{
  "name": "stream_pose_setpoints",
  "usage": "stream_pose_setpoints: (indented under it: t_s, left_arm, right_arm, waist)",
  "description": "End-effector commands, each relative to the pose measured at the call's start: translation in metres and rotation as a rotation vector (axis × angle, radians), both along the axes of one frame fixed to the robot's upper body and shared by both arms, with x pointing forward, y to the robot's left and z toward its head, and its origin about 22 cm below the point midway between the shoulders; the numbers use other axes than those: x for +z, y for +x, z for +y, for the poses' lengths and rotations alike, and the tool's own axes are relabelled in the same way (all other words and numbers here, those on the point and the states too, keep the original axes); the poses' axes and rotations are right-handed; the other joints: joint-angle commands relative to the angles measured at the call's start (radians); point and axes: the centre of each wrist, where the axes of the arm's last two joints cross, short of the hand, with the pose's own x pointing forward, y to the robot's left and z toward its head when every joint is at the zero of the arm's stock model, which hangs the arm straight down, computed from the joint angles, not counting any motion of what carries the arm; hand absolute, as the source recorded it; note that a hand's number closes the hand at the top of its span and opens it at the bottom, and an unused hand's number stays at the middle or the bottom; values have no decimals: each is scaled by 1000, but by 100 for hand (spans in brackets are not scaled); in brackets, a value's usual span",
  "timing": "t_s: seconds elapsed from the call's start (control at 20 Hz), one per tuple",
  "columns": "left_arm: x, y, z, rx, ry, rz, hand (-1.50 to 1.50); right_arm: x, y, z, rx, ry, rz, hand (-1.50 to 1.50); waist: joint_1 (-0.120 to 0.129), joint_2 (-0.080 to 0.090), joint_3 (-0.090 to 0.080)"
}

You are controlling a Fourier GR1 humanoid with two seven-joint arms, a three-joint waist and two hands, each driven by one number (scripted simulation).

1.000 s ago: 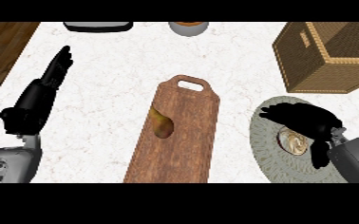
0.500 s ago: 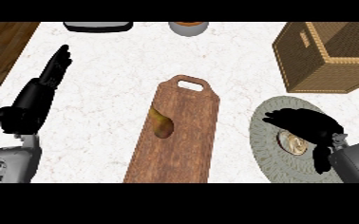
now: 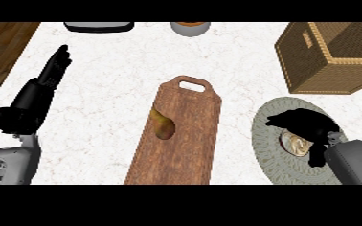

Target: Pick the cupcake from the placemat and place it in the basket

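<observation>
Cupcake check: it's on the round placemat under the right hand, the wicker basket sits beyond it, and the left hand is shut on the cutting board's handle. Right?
Not quite. The head view shows the left hand open and resting near the left edge, apart from the cutting board. The rest stands: the cupcake is on the placemat under the right hand, with the basket beyond.

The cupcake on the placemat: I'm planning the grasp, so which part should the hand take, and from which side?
Probably its sides, from above. The cupcake sits upright on the round placemat, frosting up, with its rim exposed. The right hand is over it, fingers curling around; contact isn't clear. Pinching the top would likely crush the frosting.
</observation>
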Motion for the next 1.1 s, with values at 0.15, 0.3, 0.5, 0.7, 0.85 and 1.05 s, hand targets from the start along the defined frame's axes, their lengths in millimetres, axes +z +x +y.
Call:
stream_pose_setpoints:
  t_s: [0.15, 0.3, 0.5, 0.7, 0.85, 1.05]
  left_arm:
    - [-7, -6, -8, -4, -4, 4, 0]
    - [2, -6, -4, 12, 13, 14, 0]
    - [7, 11, 10, 15, 17, 6, 0]
    - [-4, 1, 0, -4, -4, -13, 0]
    - [2, 1, -7, -1, -8, -12, 0]
    - [5, 0, -8, -15, -5, -37, 0]
  right_arm:
    - [-19, 9, -6, 10, 42, 20, 150]
    - [-19, -1, 9, 44, 28, -27, 150]
    - [-41, -2, 7, 73, 66, -49, 150]
    - [-9, 20, -58, -20, 80, -174, 150]
    - [49, 4, -158, -265, 49, -348, 150]
    - [97, -6, -211, -459, 47, -479, 150]
  waist:
    - [4, 1, 0]
    - [0, 0, 0]
    - [1, 1, 0]
    - [10, 5, 1]
    - [12, 24, 10]
    - [38, 40, 17]
